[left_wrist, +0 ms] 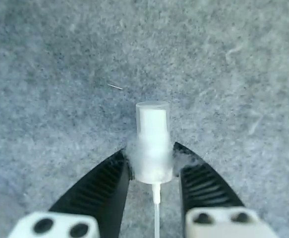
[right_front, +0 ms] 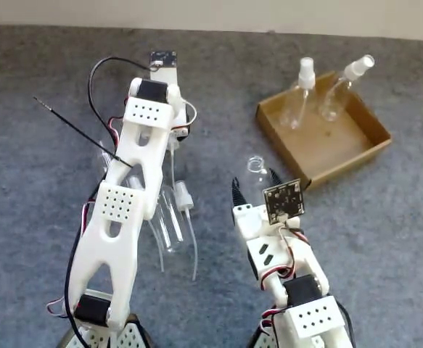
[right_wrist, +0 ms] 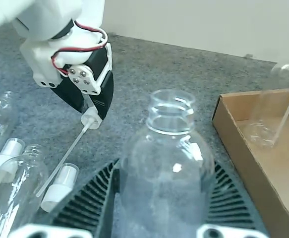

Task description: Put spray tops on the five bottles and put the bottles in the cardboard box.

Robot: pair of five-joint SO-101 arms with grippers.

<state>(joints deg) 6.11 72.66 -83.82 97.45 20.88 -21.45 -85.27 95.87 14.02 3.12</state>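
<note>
My left gripper [left_wrist: 153, 168] is shut on a white spray top [left_wrist: 153, 141], held above the carpet with its thin dip tube [left_wrist: 156, 213] trailing back between the fingers. In the right wrist view the same spray top [right_wrist: 90, 119] hangs from the left gripper [right_wrist: 93, 106] just beyond the bottle. My right gripper [right_wrist: 164, 198] is shut on a clear, upright bottle [right_wrist: 166, 163] with an open neck. From above, that bottle [right_front: 255, 165] stands between the black fingers of the right gripper [right_front: 255, 178], beside the cardboard box [right_front: 265, 123]. Two capped bottles [right_front: 298, 94] lean inside the box.
Clear bottles [right_front: 169, 225] and two loose spray tops [right_front: 184, 196] lie on the grey carpet between the arms, partly under the left arm. They also show in the right wrist view as bottles [right_wrist: 15, 178] and two loose spray tops [right_wrist: 60, 181]. A box wall [right_wrist: 233, 134] stands close to the held bottle.
</note>
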